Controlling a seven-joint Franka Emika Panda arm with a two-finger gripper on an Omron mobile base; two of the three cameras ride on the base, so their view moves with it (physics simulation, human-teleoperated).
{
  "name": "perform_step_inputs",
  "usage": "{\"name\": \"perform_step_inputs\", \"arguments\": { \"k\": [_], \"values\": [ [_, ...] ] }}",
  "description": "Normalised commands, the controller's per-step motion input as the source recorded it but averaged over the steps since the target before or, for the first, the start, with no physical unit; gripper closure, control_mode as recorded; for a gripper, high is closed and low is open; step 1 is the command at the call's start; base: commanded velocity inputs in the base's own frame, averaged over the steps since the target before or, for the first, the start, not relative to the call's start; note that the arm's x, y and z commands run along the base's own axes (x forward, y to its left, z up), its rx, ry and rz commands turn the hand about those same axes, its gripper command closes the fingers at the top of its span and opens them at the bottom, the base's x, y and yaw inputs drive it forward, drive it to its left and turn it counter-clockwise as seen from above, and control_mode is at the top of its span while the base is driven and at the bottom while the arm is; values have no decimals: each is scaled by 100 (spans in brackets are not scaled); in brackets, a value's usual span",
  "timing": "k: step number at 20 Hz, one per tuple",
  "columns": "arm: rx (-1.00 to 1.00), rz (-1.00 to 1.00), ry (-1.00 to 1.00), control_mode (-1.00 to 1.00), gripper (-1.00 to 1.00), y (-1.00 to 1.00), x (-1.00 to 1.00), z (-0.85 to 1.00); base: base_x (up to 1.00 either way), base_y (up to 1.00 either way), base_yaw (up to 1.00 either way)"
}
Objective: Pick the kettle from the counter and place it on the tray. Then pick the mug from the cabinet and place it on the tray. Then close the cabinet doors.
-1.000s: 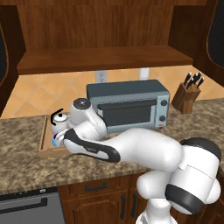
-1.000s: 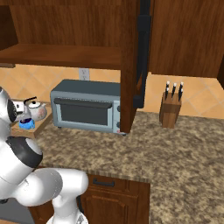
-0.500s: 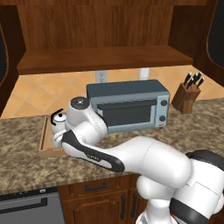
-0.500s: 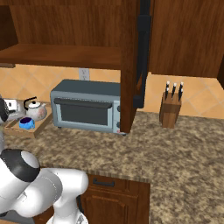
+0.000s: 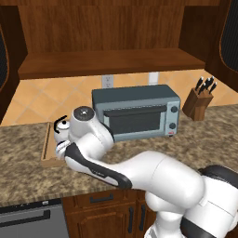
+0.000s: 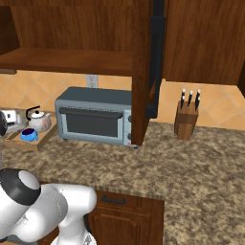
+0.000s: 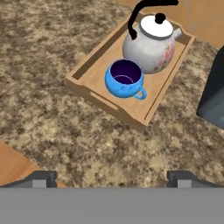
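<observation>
1. The hand (image 7: 112, 175) is wide open and holds nothing. Its two dark tips stand far apart at the bottom of the hand view, with only bare speckled surface (image 7: 52, 131) between them.

2. The hand looks down from above the surface, and the tray (image 7: 117, 110) lies just ahead of it.

3. On the tray, the blue mug (image 7: 124, 79) sits on the side nearer the hand. The kettle (image 7: 149, 43) sits just behind it, on the far side. The two look like they are touching or almost touching.

4. So the kettle and the mug both look put away on the tray. The step left is to shut the cabinet doors.

5. That job is not down here. The cabinet (image 5: 111, 60) is high up, above the surface and behind the grey toaster oven (image 5: 137, 111).

6. In the right base view, one open cabinet door (image 6: 148, 67) sticks out toward the robot, edge-on, with its long black handle (image 6: 156, 62) standing straight up and down. It is up high and well off to the right of the tray.

7. The hand would likely have to lift up and swing over to the right to reach that door, then push it sideways.

8. The other door (image 5: 231, 32) peeks in at the top left corner of the left base view.
</observation>
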Motion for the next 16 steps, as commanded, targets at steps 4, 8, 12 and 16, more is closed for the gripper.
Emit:
{"name": "perform_step_inputs", "arguments": {
  "k": [4,8,12,16],
  "values": [
    [-4,0,0,-100,-100,3,0,0,0,0,0],
    [0,-1,-14,-100,-100,9,-16,8,0,0,0],
    [0,-4,-10,-100,-100,2,-46,30,0,0,0],
    [-2,-12,0,-100,-100,11,-53,41,0,0,0]
  ]
}}
